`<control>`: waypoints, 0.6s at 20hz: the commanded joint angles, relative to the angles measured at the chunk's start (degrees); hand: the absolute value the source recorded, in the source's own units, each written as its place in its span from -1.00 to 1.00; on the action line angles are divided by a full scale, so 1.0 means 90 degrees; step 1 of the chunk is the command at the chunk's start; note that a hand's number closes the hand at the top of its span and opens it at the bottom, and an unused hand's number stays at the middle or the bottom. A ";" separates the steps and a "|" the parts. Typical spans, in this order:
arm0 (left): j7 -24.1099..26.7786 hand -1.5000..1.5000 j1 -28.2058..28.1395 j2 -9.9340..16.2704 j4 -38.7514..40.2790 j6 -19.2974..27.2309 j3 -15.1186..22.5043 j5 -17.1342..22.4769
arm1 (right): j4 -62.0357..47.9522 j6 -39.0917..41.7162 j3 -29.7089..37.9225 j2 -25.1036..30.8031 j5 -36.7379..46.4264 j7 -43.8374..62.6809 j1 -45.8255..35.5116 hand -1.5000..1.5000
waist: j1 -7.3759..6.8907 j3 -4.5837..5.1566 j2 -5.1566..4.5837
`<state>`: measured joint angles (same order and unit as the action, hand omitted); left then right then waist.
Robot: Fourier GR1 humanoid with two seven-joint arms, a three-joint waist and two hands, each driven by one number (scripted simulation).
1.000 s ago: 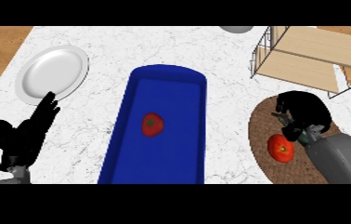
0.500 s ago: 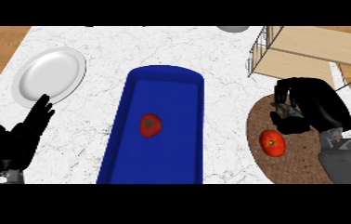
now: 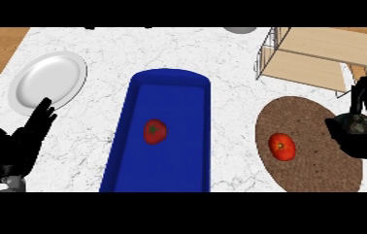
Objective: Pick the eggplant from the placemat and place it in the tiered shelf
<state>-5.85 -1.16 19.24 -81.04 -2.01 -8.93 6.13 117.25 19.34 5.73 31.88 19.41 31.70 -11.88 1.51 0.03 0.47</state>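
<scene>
One right hand (image 3: 353, 131), fingers curled round something dark, had lifted off the placemat (image 3: 305, 179) toward the shelf (image 3: 315, 58); left hand (image 3: 28, 141) rested open.

a white plate (image 3: 49, 80) lies left of a blue tray (image 3: 169, 94) holding a tomato (image 3: 155, 131).

Bare counter (image 3: 237, 82) lies between the blue tray (image 3: 122, 145) and placemat (image 3: 315, 170); the tiered shelf (image 3: 301, 63) blocks beyond.

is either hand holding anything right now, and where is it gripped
The right hand is curled around something dark at the placemat's right edge; the hand hides it, so the thing and hold point cannot be told. The left hand holds nothing.
</scene>
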 commanded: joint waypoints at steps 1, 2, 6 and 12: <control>-0.0021 0.00 0.0105 0.0071 -0.0033 -0.0198 -0.0145 0.0182 | 0.0681 0.0234 0.0923 -0.0045 -0.0962 0.0693 -0.0091 1.00 | -0.0089 0.0001 -0.0023; -0.0078 0.00 -0.0075 -0.0067 -0.0055 0.0019 -0.0014 -0.0021 | 0.1160 0.0444 0.1321 0.0145 -0.1402 0.1010 -0.0029 1.00 | -0.0025 0.0002 -0.0001; 0.0264 0.00 -0.0342 -0.0138 -0.0187 -0.0086 -0.0017 -0.0086 | 0.1494 0.0478 0.1799 0.0351 -0.1850 0.1717 -0.0547 1.00 | -0.0139 0.0001 -0.0023; 0.0084 0.00 0.0105 0.0265 0.0223 -0.0553 -0.0335 0.0149 | 0.0941 0.0391 0.2162 0.1123 -0.2134 0.2491 -0.1793 1.00 | -0.0180 0.0005 -0.0042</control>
<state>-5.24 -0.97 18.89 -80.68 -3.93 -9.64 5.92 126.05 23.57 23.12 38.94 1.26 49.51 -23.02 0.19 0.05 0.17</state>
